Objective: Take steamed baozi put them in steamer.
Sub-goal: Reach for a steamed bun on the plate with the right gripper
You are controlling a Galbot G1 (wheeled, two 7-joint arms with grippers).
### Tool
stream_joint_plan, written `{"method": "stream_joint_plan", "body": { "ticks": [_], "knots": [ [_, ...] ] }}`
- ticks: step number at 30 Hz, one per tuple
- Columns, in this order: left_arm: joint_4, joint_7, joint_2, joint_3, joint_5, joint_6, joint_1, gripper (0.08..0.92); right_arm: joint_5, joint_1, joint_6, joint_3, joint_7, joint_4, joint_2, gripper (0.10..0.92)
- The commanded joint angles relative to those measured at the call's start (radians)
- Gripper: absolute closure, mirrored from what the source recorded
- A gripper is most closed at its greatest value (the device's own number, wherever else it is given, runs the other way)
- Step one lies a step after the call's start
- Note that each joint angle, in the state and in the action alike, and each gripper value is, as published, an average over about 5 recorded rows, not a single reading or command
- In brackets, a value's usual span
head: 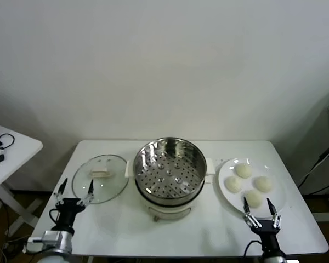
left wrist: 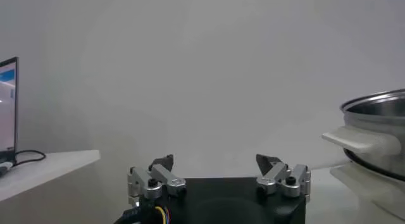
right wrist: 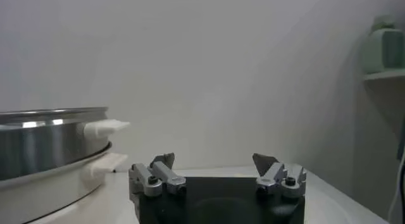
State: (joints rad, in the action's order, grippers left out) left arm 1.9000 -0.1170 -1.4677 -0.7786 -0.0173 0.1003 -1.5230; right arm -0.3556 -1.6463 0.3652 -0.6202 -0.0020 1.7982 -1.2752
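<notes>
Four steamed baozi (head: pixel 248 184) lie clustered on a white round plate (head: pixel 279 205) at the right of the head view's middle band, untouched. The steamer (head: pixel 170 172) stands at the frame's centre on the white table (head: pixel 208 230), its perforated basket holding nothing. A glass lid (head: pixel 100 178) lies flat left of it. The right gripper (head: pixel 261 210) sits at the lower right, just below the plate, fingers spread wide and holding nothing. The left gripper (head: pixel 75 194) rests at the lower left beside the lid, likewise spread and unladen.
</notes>
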Motion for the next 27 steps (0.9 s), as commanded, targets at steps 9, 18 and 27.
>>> {"method": "stream_joint_plan", "body": {
  "ticks": [9,18,27],
  "knots": [
    [-0.004,-0.001,0.006,0.0,0.003,0.003,0.004,0.177,-0.138,0.233,-0.383,-0.041,0.039,0.038,0.204,0.203],
    [-0.01,-0.003,0.019,0.001,0.007,0.012,0.005,0.177,0.058,0.473,-0.661,0.035,-0.03,-0.074,0.397,0.203],
    [-0.002,-0.006,0.024,0.0,0.015,0.011,0.009,0.177,0.368,0.554,-0.714,0.157,-0.508,-0.15,0.668,0.203]
  ]
}}
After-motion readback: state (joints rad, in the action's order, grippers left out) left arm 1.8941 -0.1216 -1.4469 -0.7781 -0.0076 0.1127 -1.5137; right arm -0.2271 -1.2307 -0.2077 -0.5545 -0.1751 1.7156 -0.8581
